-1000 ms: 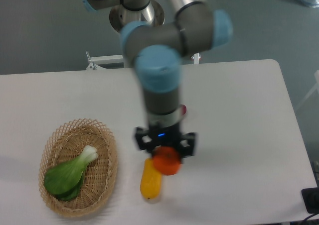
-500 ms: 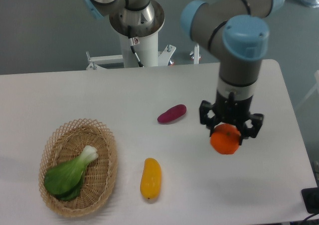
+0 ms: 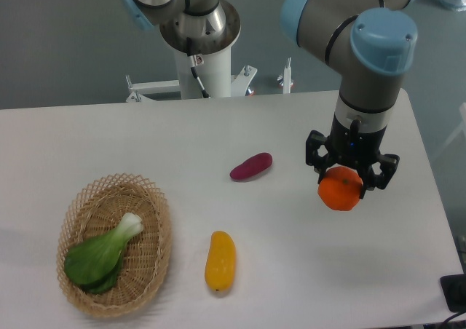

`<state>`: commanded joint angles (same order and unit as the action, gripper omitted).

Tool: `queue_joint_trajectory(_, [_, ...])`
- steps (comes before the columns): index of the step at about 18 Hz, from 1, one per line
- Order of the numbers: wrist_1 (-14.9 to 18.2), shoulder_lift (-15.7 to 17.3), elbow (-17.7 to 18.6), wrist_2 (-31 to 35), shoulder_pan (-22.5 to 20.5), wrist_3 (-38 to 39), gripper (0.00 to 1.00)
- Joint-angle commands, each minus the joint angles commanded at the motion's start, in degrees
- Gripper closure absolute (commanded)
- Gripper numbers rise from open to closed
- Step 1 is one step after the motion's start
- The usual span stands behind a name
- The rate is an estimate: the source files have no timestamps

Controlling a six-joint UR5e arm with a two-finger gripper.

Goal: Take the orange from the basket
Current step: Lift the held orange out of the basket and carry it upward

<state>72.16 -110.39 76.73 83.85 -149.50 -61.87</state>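
- Gripping the orange point(image 3: 340, 191): gripper point(image 3: 351, 177) jaws clamped on it from above, fruit hangs under the black gripper body, clear of the white surface point(image 3: 109, 132).
- Arm comes in from upper right, grey links w/ blue caps; wrist slightly tilted, pointing mostly down over right part of surface.
- Orange is well apart from the basket point(image 3: 156, 220), which sits at front left. Not in basket, not touching the surface as far as the view shows.
- Basket: oval wicker, tan. Inside lies a green leafy veg point(image 3: 98, 256) w/ pale stem end pointing up-right toward basket's rim. Nothing else visible in it.
- Yellow-orange long fruit point(image 3: 220, 261) lies on surface just right of basket, front centre, lengthwise roughly front-to-back. Not touching basket.
- Purple oblong veg point(image 3: 251, 167) lies mid-surface, tilted, left of gripper; apart from orange and from yellow fruit.
- Robot base point(image 3: 198, 45) stands behind surface's far edge, white pedestal w/ cable down its front.
- Dark object point(image 3: 453, 292) at bottom right corner, off the surface edge; cut off by the frame, can't tell what it is.
- Blue thing at top right corner, mostly out of frame, can't tell.
- Floor behind is grey.
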Motion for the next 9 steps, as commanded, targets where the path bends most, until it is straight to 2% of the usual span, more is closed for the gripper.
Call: queue_joint_trajectory(9, [-0.44, -0.18, 0.53, 0.09, 0.00, 0.00, 0.31])
